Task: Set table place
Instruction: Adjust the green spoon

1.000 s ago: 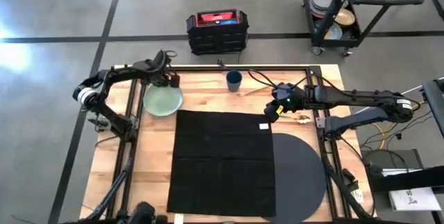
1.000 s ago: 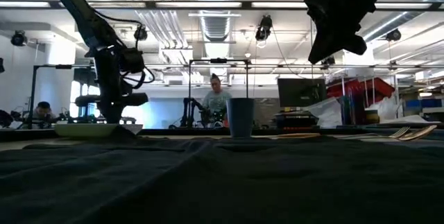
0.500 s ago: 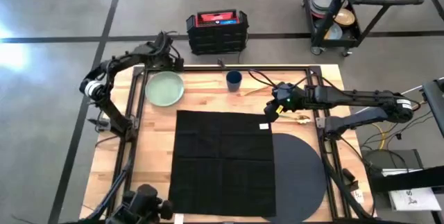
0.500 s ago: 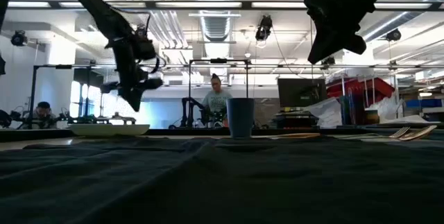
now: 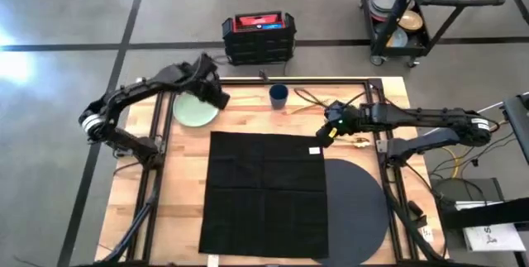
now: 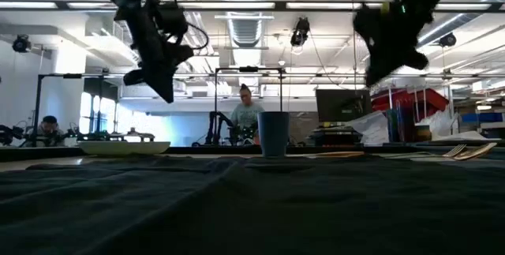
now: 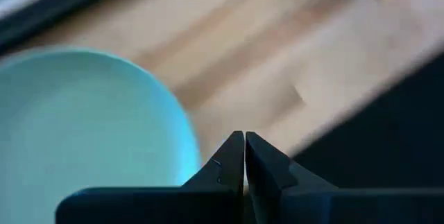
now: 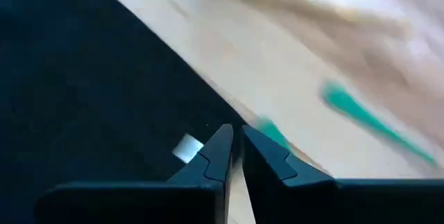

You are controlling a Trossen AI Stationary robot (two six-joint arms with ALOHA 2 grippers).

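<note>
Lab space behind, ceiling strip lights, a person (image 6: pixel 247 118) standing at the far end and another seated at the left edge in the low view. Grey floor around the desk (image 5: pixel 248 115), with a black-and-red case (image 5: pixel 259 37) just past its far rail and a black cart of dishes (image 5: pixel 413 11) off the far right corner.

On the desk: black napkin (image 5: pixel 264 193) spread flat across the centre, covering the left part of the dark grey placemat (image 5: pixel 357 211), which shows as a rounded shape on its right. Pale green plate (image 5: pixel 193 112) sits at the far left corner on bare wood, clear of the napkin. Blue cup (image 5: pixel 278 96) stands upright near the far edge, between plate and right arm. Gold cutlery with green handles (image 8: pixel 368 116) lies on the wood beyond the napkin's far right corner.

Left hand (image 5: pixel 220 99) is raised above the desk, over the plate's right edge, fingers pressed together, holding nothing. Right hand (image 5: pixel 329 132) hangs in the air over the napkin's far right corner by the white tag (image 5: pixel 314 150), fingers nearly closed with a thin gap, also empty.
</note>
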